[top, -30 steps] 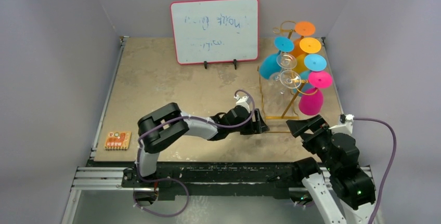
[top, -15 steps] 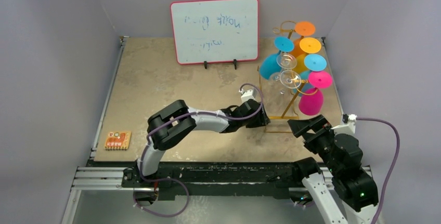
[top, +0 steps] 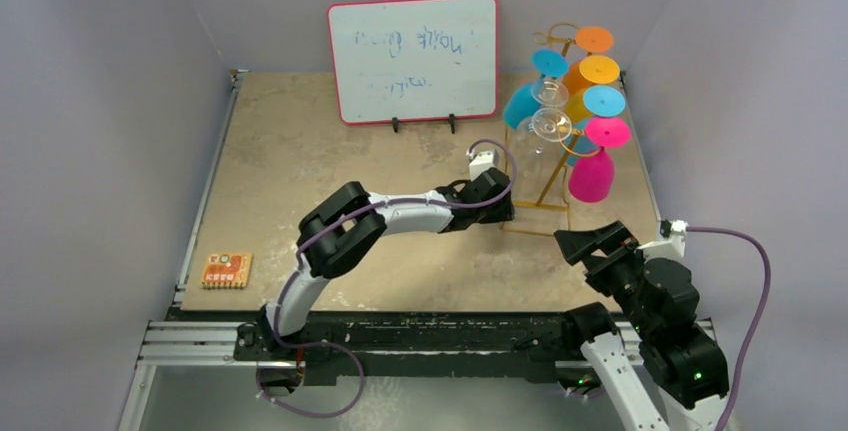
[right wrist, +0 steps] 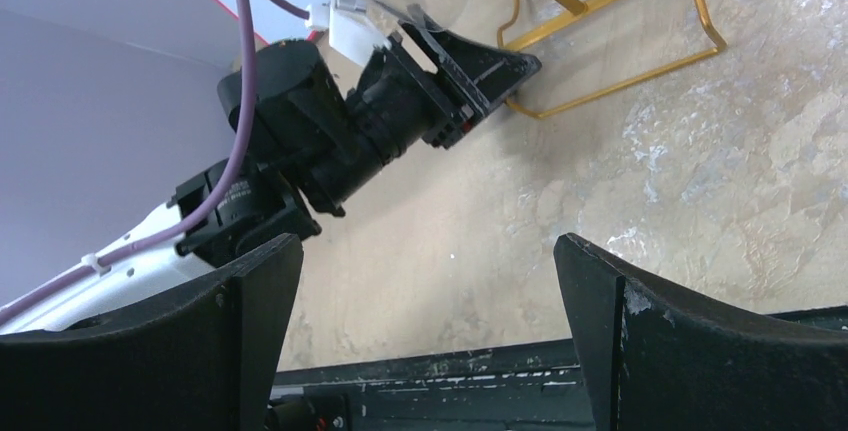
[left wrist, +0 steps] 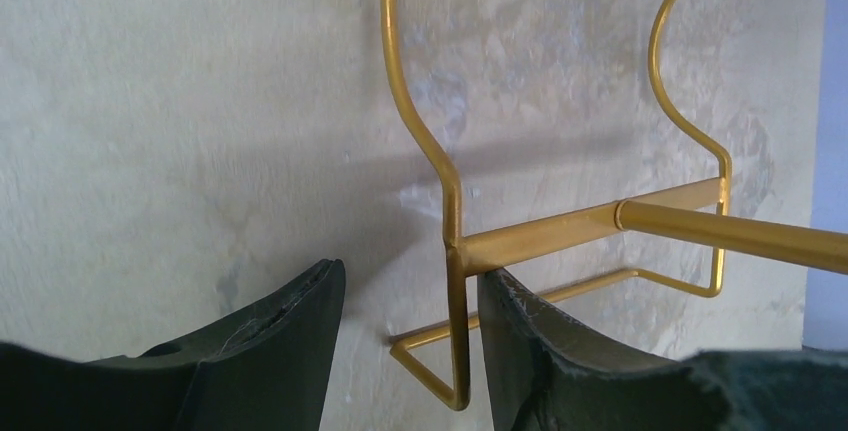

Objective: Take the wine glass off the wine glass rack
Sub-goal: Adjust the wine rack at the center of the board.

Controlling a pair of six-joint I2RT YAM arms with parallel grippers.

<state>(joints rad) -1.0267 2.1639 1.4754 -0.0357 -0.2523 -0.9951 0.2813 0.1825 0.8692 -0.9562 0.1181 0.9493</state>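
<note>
gold wire, thin and tall, forms the wine glass rack [left wrist: 540,233], which stands on the counter [top: 300,151] just right of the whiteboard [top: 412,56]. it has a rectangular base and curled hooks hung with upside-down wine glasses [top: 548,123] in clear, blue, orange and pink. the left gripper [left wrist: 410,281] sits low at the front left corner of the base, fingers [left wrist: 280,351] apart on either side of an upright wire, with a gap at one side and not clamped. the right gripper [right wrist: 428,251], nearer than the whiteboard and to its right, stands wide apart, holding nothing. since a second ago the left arm [top: 400,216] has reached further and the rack has slid back toward the whiteboard's line.
</note>
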